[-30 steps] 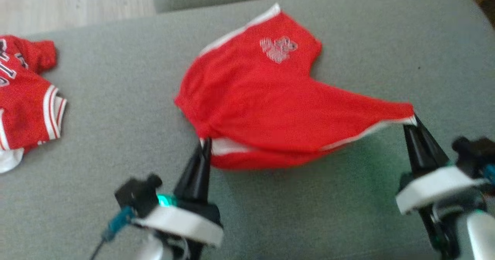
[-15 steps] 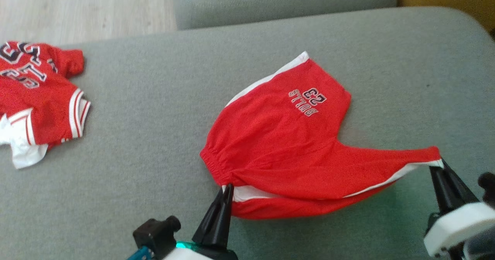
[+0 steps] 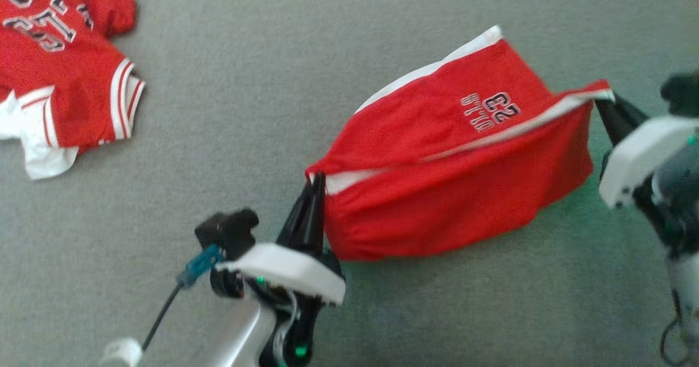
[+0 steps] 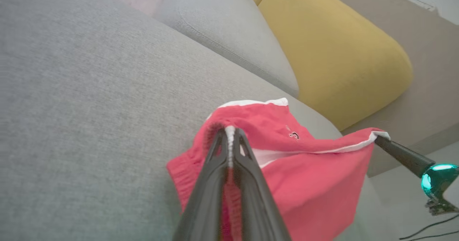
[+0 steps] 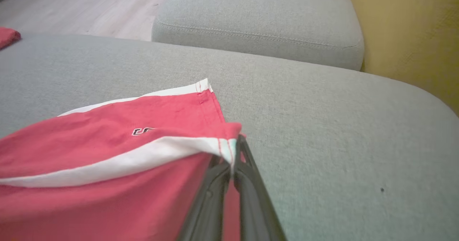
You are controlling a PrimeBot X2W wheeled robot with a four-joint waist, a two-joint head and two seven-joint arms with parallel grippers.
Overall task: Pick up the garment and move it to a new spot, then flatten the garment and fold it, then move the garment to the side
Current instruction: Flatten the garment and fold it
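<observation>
Where the grey seat cushion [image 3: 382,28] forms the work surface, a red-and-white jersey [image 3: 65,66] lies crumpled at its far left, well apart from the task garment. Beyond the seat lie a further grey cushion [image 5: 258,22], a yellow cushion [image 4: 333,54] and a pale wooden floor [image 5: 89,4]. The red shorts [image 3: 453,192] are right of centre on the seat, stretched between both grippers. The left gripper [image 3: 315,184] has its fingers pressed together on the waistband corner at the white side stripe. The right gripper [image 3: 603,105] pinches the white-trimmed corner of one leg hem. The held layer is raised and drapes down in front, while the far leg lies flat on the cushion. White stripes run along the sides, and dark-outlined lettering with a number reads upside down in the head view.
</observation>
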